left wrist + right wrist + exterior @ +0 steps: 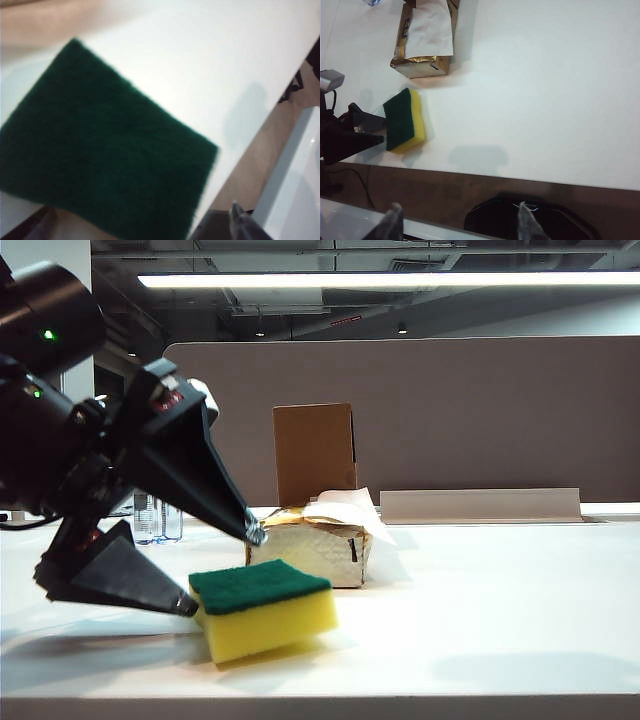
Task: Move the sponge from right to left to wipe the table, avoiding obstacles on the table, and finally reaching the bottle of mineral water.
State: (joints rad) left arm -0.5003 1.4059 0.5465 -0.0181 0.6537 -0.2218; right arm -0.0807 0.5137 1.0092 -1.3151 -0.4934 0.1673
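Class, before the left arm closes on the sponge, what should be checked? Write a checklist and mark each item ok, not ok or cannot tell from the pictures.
1. Left gripper open: ok, its jaws stand wide apart.
2. Sponge lined up between the jaws: cannot tell; one fingertip is at its left edge, the other above and behind it.
3. Sponge flat on the table, green side up: ok.
4. Tissue pack apart from the sponge: ok, it lies just behind it.
5. Right gripper out of the way: ok, open and empty, off the table's edge.
6. Bottle visible at far left: ok, partly hidden by the left arm.
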